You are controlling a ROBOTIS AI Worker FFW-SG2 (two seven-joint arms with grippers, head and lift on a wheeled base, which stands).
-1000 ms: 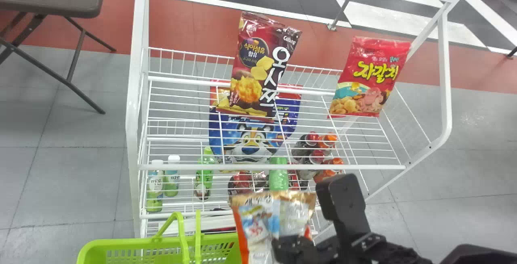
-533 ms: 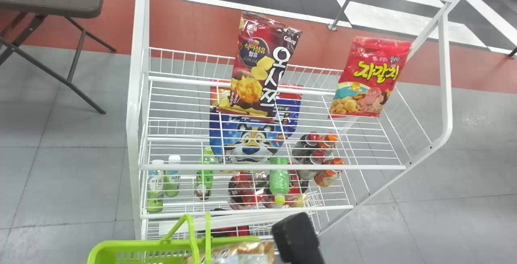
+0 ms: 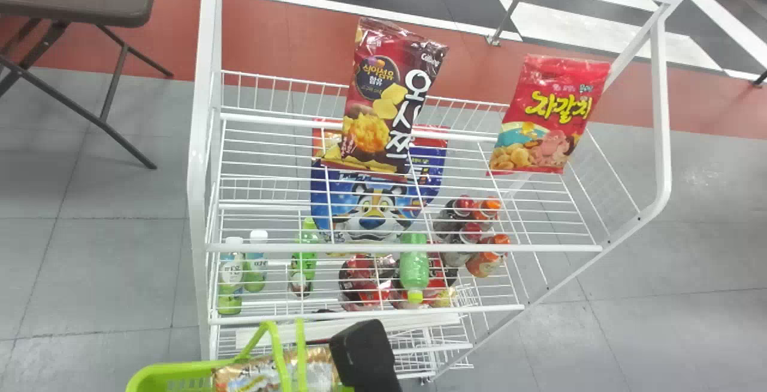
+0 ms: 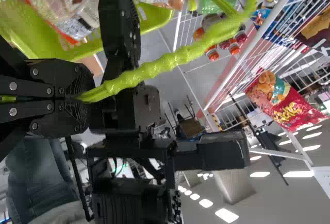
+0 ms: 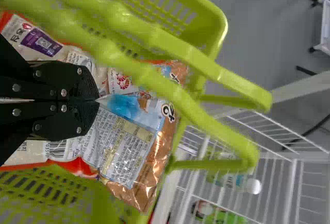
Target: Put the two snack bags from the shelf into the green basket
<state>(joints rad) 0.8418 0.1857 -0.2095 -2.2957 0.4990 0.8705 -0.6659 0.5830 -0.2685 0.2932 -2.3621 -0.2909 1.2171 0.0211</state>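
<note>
Head view: right gripper (image 3: 362,353) is sitting at the bottom edge, next to a gold-topped snack bag (image 3: 323,365) over the green basket (image 3: 174,369). Basket handles (image 3: 280,356) are standing up and crossing in front of the bag. On the white wire shelf (image 3: 407,248), a red-brown bag (image 3: 383,104) and a red bag (image 3: 548,116) are leaning upright, well apart. Below them, a blue bag (image 3: 371,215) with a tiger face and several bottles (image 3: 413,269) are showing through the wires.

Left wrist view: left gripper (image 4: 82,99) is clenching a basket handle, fingertips together around it. Packaging is showing at the basket; can't tell if it's one bag or two.

Right wrist view: right gripper (image 5: 97,100) is pinching the gold-topped bag between closed fingertips, over the basket opening. Can't tell if the bag is touching the bottom.
</note>
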